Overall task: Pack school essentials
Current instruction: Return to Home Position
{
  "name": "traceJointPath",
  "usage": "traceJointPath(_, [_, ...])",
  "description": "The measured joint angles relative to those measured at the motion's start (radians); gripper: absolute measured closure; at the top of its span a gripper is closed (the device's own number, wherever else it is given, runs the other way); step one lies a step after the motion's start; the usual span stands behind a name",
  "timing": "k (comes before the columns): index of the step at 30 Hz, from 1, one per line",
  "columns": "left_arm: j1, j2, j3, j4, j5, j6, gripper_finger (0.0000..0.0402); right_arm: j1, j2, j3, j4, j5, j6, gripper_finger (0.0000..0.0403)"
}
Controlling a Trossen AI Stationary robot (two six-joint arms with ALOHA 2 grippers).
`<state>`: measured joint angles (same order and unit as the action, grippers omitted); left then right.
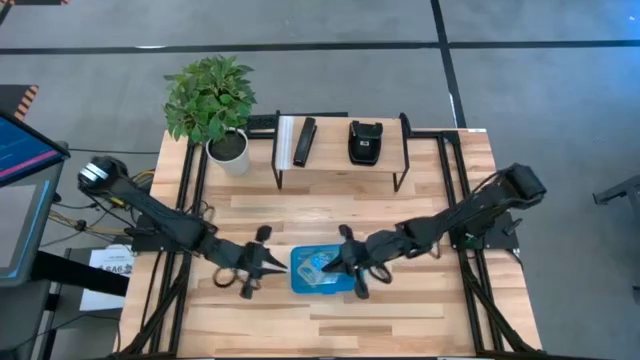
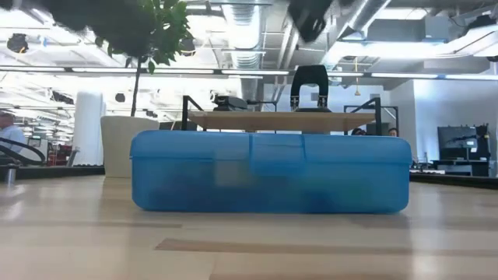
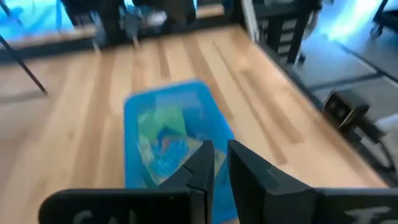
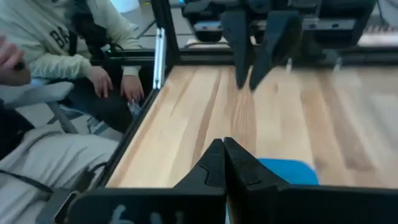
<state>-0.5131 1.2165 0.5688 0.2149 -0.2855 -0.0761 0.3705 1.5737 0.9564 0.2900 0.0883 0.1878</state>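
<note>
1. The blue supply box [image 1: 308, 280] is lying closed at the 6 o'clock side of the wooden table [image 1: 420, 310], its long side running from 9 to 3 o'clock. In the low view its lid is sitting flat and level on its base.
2. The school essentials [image 3: 163, 140] are showing only as green and blue blurs through the translucent lid. I cannot tell which item is which.
3. The left gripper [image 3: 220, 146] is hanging at the box's 9 o'clock end, just beside that edge and above the table. Its claw is narrow, with only a thin slit between the fingers, and it is holding nothing.
4. The right gripper [image 4: 223, 144] is reaching in from 3 o'clock and hanging over the box's 3 o'clock half. Its fingers are pressing together and gripping nothing.
5. A low shelf [image 1: 330, 155] is standing at the table's 12 o'clock edge, well apart from the box. It is carrying a black hole punch and, at the punch's 9 o'clock, a long black stapler [image 1: 304, 142].
6. A potted plant [image 1: 210, 95] is standing at the table's 10 o'clock corner, near the shelf.
7. In the right wrist view a person [image 4: 56, 37] is sitting beyond the table's edge, with hands resting low.
</note>
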Motion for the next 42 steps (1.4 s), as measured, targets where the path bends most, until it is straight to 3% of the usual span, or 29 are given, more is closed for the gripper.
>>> traceJointPath(8, [-0.077,-0.371,-0.141,-0.035,-0.147,0.038,0.0368,-0.002,-0.238,-0.003,-0.235,0.114,-0.13,0.0395])
traceJointPath(12, [-0.085,-0.542,-0.257,-0.007,-0.19,0.034,0.0368,-0.027,-0.347,-0.08,-0.242,0.125,-0.16,0.0395])
traceJointPath(19, [-0.079,-0.823,-0.423,0.08,-0.199,0.124,0.0368,-0.115,-0.584,-0.268,-0.235,0.126,-0.173,0.0395])
traceJointPath(28, [0.017,-1.132,-0.446,-0.045,-0.145,0.287,0.0368,-0.231,-0.876,-0.439,-0.225,0.125,-0.244,0.0395])
traceJointPath(31, [0.058,-1.216,-0.446,-0.132,-0.106,0.295,0.0368,-0.264,-0.957,-0.476,-0.225,0.123,-0.259,0.0395])
traceJointPath(42, [0.153,-1.215,-0.447,-0.213,-0.039,0.261,0.0384,-0.327,-1.241,-0.665,-0.231,0.119,-0.254,0.0395])
